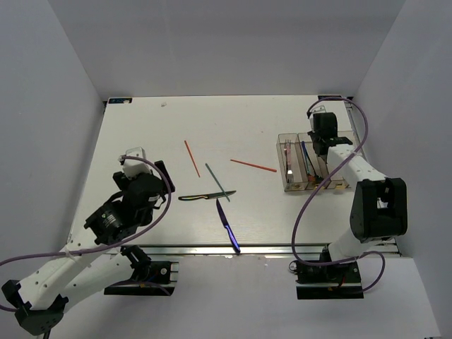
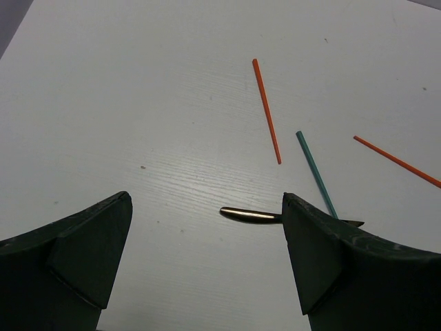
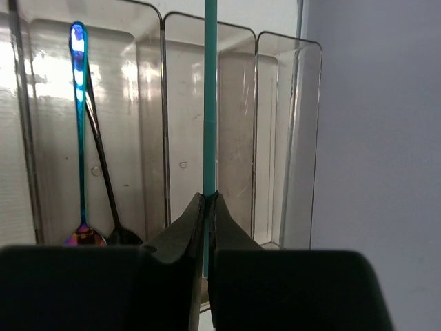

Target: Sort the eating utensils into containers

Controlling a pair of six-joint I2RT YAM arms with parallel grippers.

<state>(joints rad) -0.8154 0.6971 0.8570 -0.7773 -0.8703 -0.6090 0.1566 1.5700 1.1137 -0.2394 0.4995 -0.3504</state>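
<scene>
My right gripper (image 3: 209,200) is shut on a teal chopstick (image 3: 210,96) and holds it lengthwise over the third bin of the clear containers (image 3: 238,138). In the top view it hovers at the back of the containers (image 1: 337,185). The neighbouring bin holds a blue spoon (image 3: 80,103) and a black spoon (image 3: 103,179). My left gripper (image 2: 207,207) is open and high over the table, and the dark knife's handle (image 2: 249,214) sticks out beside its right finger. On the table lie the dark knife (image 1: 207,195), a blue knife (image 1: 227,225), a teal chopstick (image 1: 219,181) and two red chopsticks (image 1: 191,157), (image 1: 253,165).
Silver forks (image 1: 288,159) lie in the leftmost bin. Purple cables (image 1: 305,212) loop from the right arm beside the containers. White walls close in the table on the left, back and right. The table's near edge runs just below the blue knife.
</scene>
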